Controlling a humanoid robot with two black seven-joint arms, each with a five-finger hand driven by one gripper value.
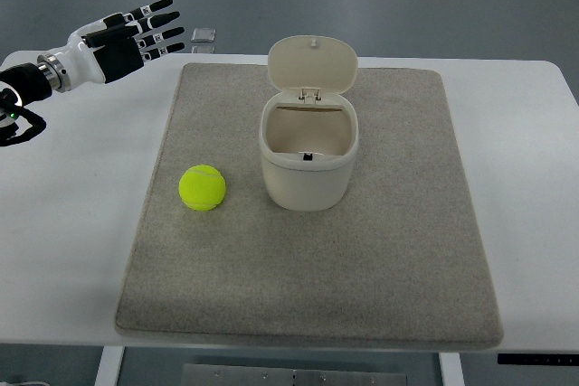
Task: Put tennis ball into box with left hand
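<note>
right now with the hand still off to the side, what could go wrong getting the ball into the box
1. The ball lies loose on the mat; a nudge from the open left hand could roll it away.
2. The box stands close beside the ball, so a sweeping arm might bump or tip it.
3. The lid stands upright behind the opening; a high drop could knock it shut.

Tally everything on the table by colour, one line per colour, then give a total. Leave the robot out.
Yellow-green: 1, the tennis ball
Cream: 1, the box with its lid standing open
Grey-beige: 1, the mat
Total: 3
</note>
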